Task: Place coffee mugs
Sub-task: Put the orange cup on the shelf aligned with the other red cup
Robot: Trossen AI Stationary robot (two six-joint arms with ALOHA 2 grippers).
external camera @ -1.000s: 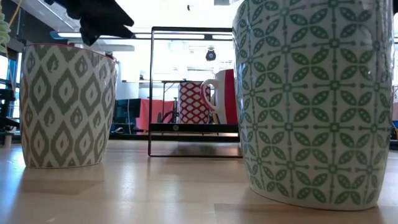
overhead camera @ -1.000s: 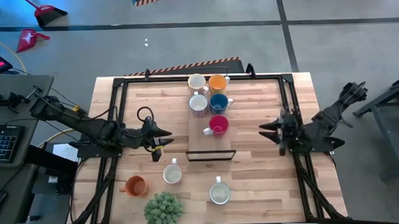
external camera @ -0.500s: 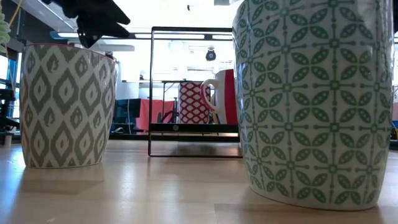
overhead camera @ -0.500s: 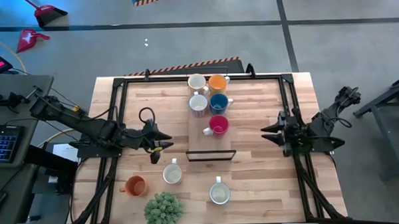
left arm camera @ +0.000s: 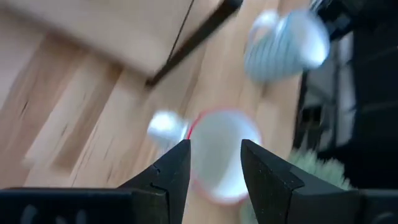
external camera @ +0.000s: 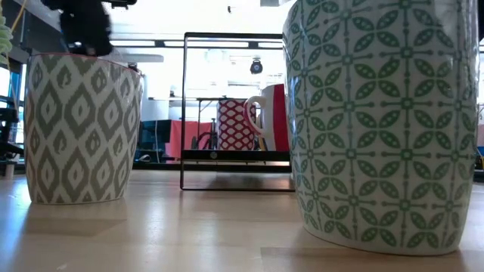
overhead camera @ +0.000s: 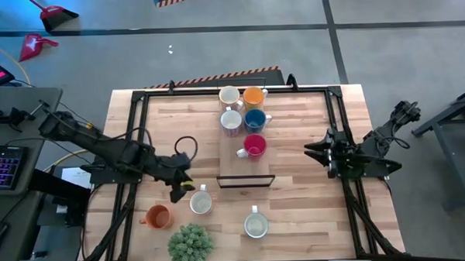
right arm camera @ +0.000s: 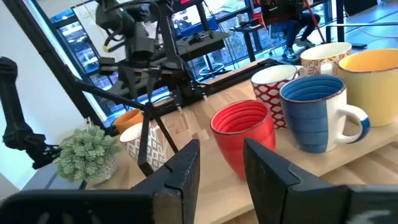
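Overall, the wooden counter [overhead camera: 296,182] filled most of the high view, w/ both arms reaching in from the sides. A black wire frame [overhead camera: 246,180] stood mid-counter. Five mugs sat grouped at the far end: a cream mug [overhead camera: 229,96], an orange-yellow mug [overhead camera: 254,96], a red-patterned white mug [overhead camera: 231,121], a blue mug [overhead camera: 255,120] and a red-pink mug [overhead camera: 254,146]. Three more sat near the front: a grey-patterned mug [overhead camera: 200,202], a green-patterned mug [overhead camera: 255,225] and an orange mug [overhead camera: 157,217], beside a green spiky plant ball [overhead camera: 191,245].

Only the low view showed the pattern detail: grey diamonds on one mug, green leaf crosses on the other, both close to the lens and blocking most of the counter behind. Only the left wrist view showed the left claw [overhead camera: 181,186] w/ fingers spread up behind and to the left of the grey-patterned mug's rim, not touching. The right wrist view showed the right claw [overhead camera: 314,151] spread too, pinching nothing, facing the far group.

Vs a sec earlier, the left claw had swung from beside the frame toward the front, ending just short of the grey-patterned mug; the right arm had pulled back slightly toward the counter's right edge. No mugs had moved.
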